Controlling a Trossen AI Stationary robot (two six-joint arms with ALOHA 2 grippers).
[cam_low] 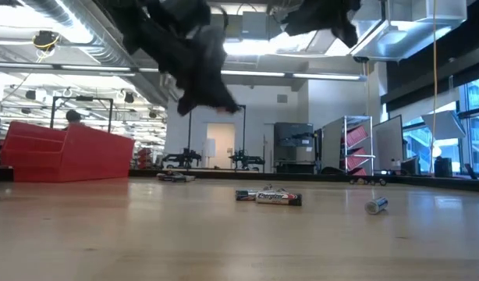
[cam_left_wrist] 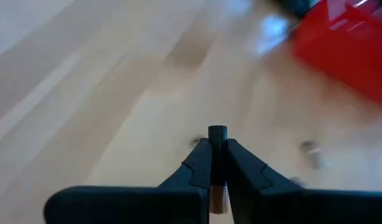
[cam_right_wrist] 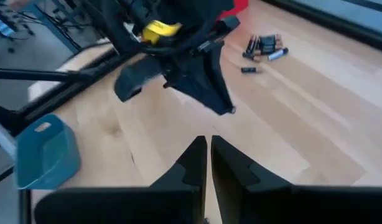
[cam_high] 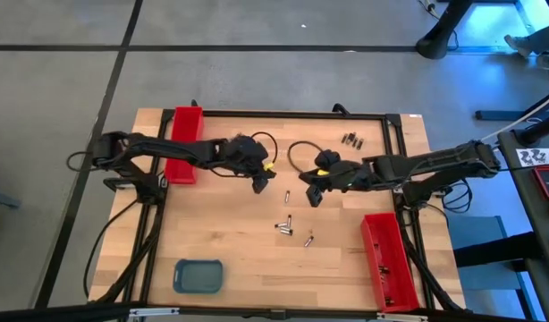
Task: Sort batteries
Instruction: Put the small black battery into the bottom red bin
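My left gripper (cam_high: 259, 185) hangs above the table's middle, shut on one battery (cam_left_wrist: 217, 132), a small cell with a dark end and a coppery end. Loose batteries (cam_high: 283, 225) lie on their sides on the wood just nearer than both grippers, and show in the low view as batteries (cam_low: 269, 197). Another cluster of batteries (cam_high: 350, 140) lies near the far edge. My right gripper (cam_high: 312, 197) hovers close to the right of the left one. Its fingers (cam_right_wrist: 208, 144) are shut on nothing. It faces the left gripper (cam_right_wrist: 203, 93). My left gripper pinches the battery between its two fingers (cam_left_wrist: 200, 158), which lie along the cell. The dark end (cam_left_wrist: 217, 130) sticks out past the fingertips and the coppery end (cam_left_wrist: 219, 199) shows far back between them. The cell is lifted clear of the table.
A long red tray (cam_high: 183, 143) lies at the far left and another red tray (cam_high: 388, 259) at the near right. A small blue-grey tray (cam_high: 198, 275) sits near the near edge, left of centre. A dark cable (cam_high: 297, 152) loops behind the grippers.
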